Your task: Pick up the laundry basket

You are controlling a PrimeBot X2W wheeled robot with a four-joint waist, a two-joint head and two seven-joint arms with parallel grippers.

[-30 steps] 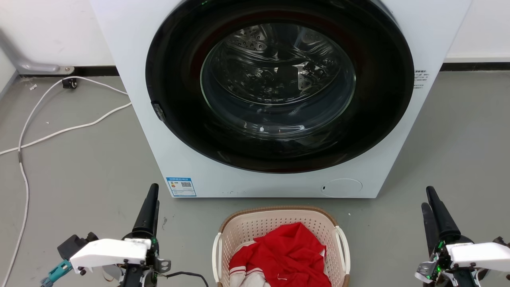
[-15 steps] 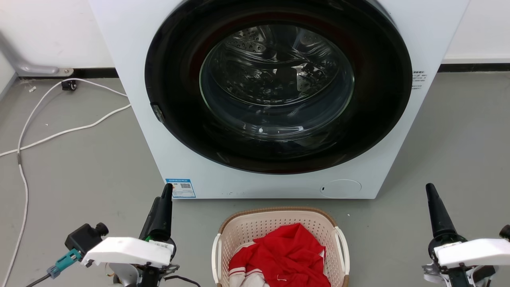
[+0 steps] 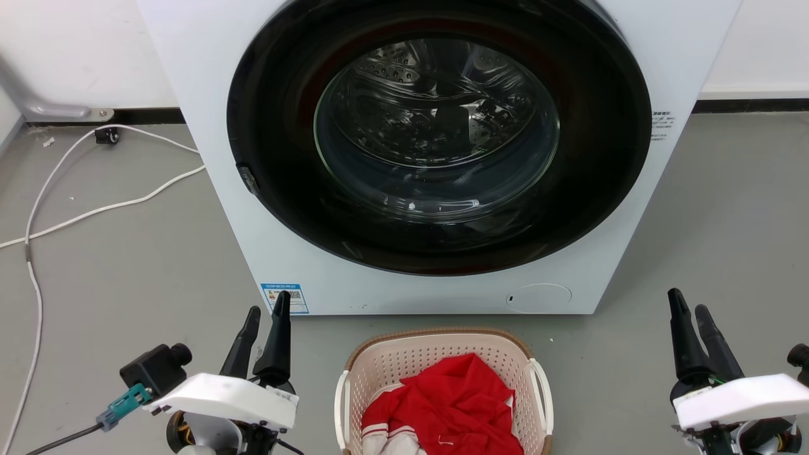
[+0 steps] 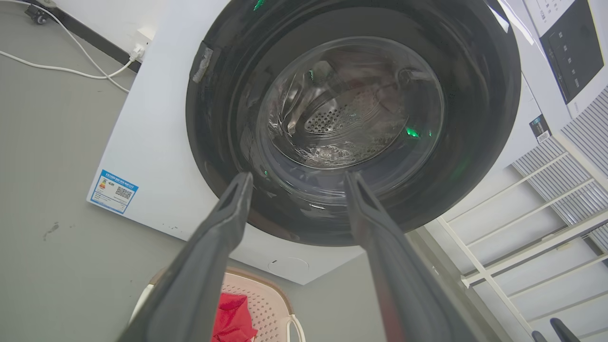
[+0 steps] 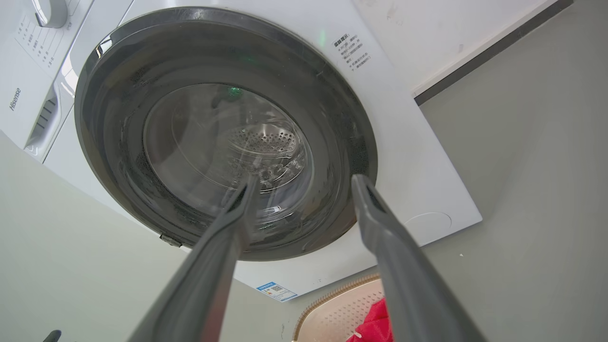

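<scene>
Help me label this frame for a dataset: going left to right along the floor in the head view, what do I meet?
White cable → left hand, open → laundry basket with red cloth inside → right hand, open.

I'm seeing the laundry basket (image 3: pixel 436 357) as smooth cream perforated plastic with a brown woven-look rim. The red garment (image 3: pixel 455 404) in it is showing as soft matt cloth. The washing machine (image 3: pixel 392 294) is presenting smooth white panels, its door glass (image 3: pixel 436 126) is gleaming glossy, and the drum (image 5: pixel 266 140) is shining like perforated metal. The floor (image 3: pixel 126 265) is looking matt grey. The left gripper (image 3: pixel 268 302) and right gripper (image 3: pixel 687 300) are showing matt dark fingers.
</scene>
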